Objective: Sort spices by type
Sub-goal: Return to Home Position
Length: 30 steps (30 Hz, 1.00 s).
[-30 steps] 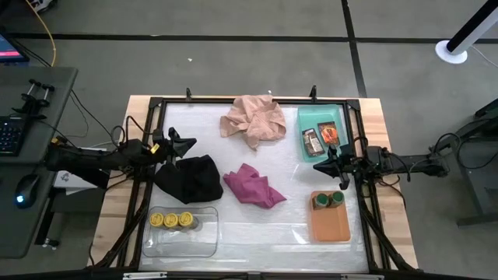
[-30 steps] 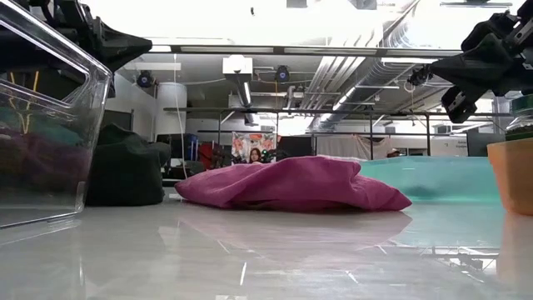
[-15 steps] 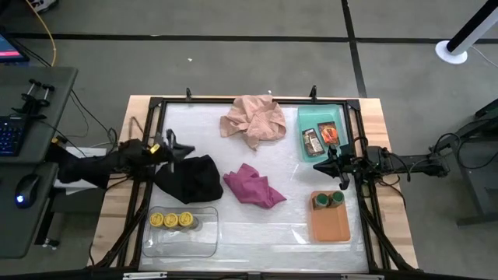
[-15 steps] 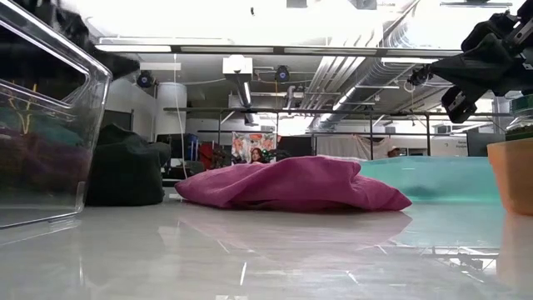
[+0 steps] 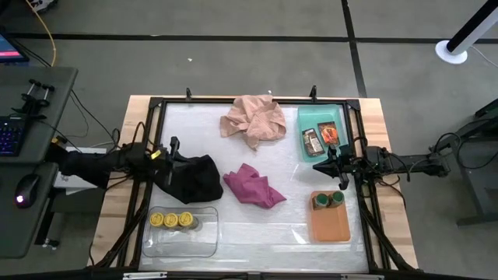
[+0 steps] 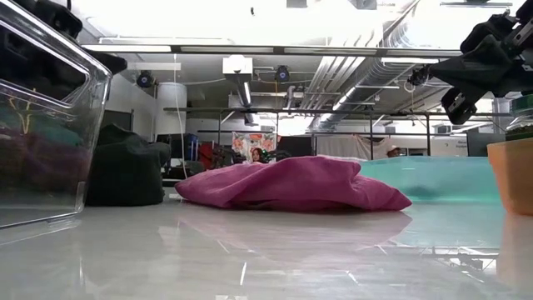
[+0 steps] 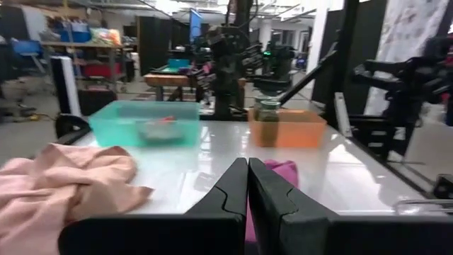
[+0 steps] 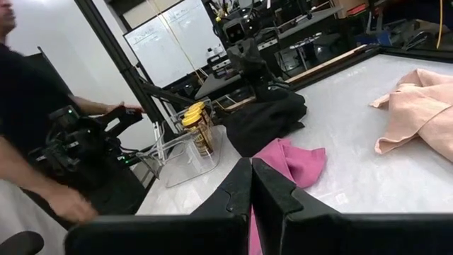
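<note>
The left gripper (image 5: 173,145) hangs at the table's left edge, just beside the upper left corner of the black cloth (image 5: 193,178). In its own wrist view its two fingers (image 7: 230,191) are pressed flat together with nothing between them. The right gripper (image 5: 318,165) sits at the right edge, between the teal tray (image 5: 338,111) and the orange tray (image 5: 331,227), pointing inward. Its fingers (image 8: 237,190) are likewise closed against each other and empty.

Three yellow-lidded jars (image 5: 170,220) stand in a row in the clear tray (image 5: 208,243) at the table's front left corner. Two green-lidded jars (image 5: 327,200) stand side by side in the orange tray, at the end nearest the right gripper. The dark brown packet (image 5: 312,141) and the orange-red packet (image 5: 330,134) lie flat next to each other in the teal tray.

On the white table (image 5: 264,233) a pink cloth (image 5: 253,119) lies crumpled beside the teal tray. A magenta cloth (image 5: 253,187) lies near the middle, with the black cloth to its left.

The low view shows ceiling pipes and ducts in the room beyond. In the right wrist view a person (image 8: 25,106) in a dark sleeve stands past the table's left side, one hand (image 8: 71,207) lowered, with whiteboards (image 8: 170,46) behind. In the high view a desk left of the table carries a keyboard (image 5: 9,134) and a mouse (image 5: 26,190)
</note>
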Each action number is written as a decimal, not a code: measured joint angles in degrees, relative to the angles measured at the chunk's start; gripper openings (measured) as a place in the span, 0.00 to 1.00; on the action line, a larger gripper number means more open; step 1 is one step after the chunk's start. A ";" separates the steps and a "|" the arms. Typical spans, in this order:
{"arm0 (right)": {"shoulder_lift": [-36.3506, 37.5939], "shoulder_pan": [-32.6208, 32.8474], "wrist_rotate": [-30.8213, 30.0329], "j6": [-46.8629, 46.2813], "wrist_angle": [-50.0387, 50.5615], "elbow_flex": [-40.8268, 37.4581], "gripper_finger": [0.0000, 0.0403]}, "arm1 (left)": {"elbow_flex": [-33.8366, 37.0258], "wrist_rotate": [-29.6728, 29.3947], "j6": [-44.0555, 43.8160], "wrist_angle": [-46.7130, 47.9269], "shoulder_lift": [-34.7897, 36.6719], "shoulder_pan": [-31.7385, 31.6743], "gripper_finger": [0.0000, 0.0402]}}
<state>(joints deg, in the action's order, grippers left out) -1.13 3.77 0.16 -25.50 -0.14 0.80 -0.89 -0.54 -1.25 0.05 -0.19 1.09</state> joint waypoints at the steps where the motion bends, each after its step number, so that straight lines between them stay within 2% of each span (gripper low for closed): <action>1: 0.03 0.00 0.00 0.00 -0.02 0.00 0.00 | 0.00 -0.02 -0.38 0.05 0.00 0.58 0.00; 14: -0.01 0.00 0.00 0.00 0.00 0.00 0.00 | 0.02 -0.13 -0.65 -0.02 0.00 7.74 0.00; 30: -0.02 0.00 0.02 0.00 0.00 0.00 0.00 | 0.04 -0.13 -0.65 -0.02 -0.24 8.12 0.00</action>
<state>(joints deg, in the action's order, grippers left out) -1.15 3.77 0.19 -25.50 -0.14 0.80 -0.84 -0.67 -1.89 0.03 -0.43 9.21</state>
